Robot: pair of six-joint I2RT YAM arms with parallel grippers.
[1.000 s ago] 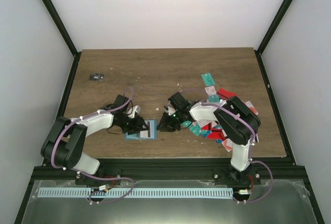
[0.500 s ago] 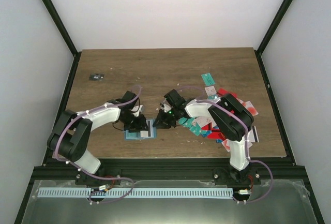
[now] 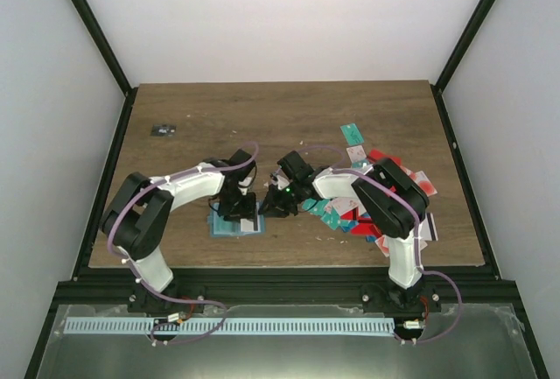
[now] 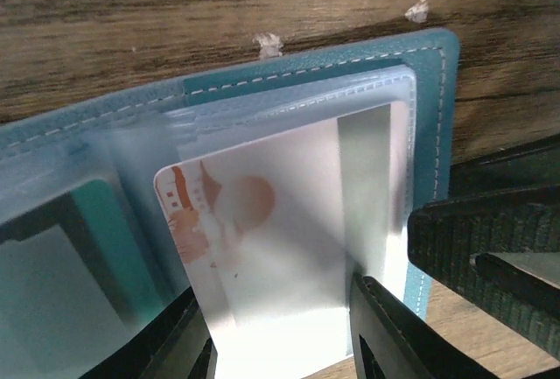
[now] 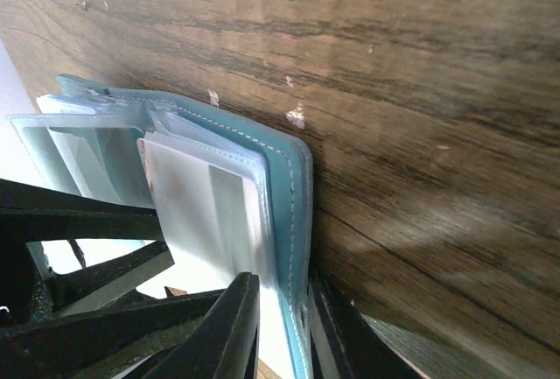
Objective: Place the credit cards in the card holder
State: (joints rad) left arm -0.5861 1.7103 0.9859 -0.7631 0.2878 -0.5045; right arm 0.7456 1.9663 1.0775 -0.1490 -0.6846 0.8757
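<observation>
The card holder (image 3: pixel 226 227) lies open near the table's front, with a teal cover (image 4: pixel 306 68) and clear sleeves. My left gripper (image 3: pixel 238 209) is over it and part open around a white card (image 4: pixel 280 221) with an orange picture and a grey stripe. The card's far end is in a sleeve. My right gripper (image 3: pixel 269 206) is shut on the holder's right cover edge (image 5: pixel 293 186). One finger is on the inside and one on the outside. The credit cards (image 3: pixel 378 208) lie in a loose pile at the right, mostly teal and red.
A small black object (image 3: pixel 163 130) lies at the far left of the table. Two single cards (image 3: pixel 353 141) lie just beyond the pile. My right arm's forearm stretches over the pile's left side. Black frame posts stand at the table's sides.
My left gripper has turned in place over the holder with the white card. My right gripper has shifted slightly left and stays on the holder's right edge.
</observation>
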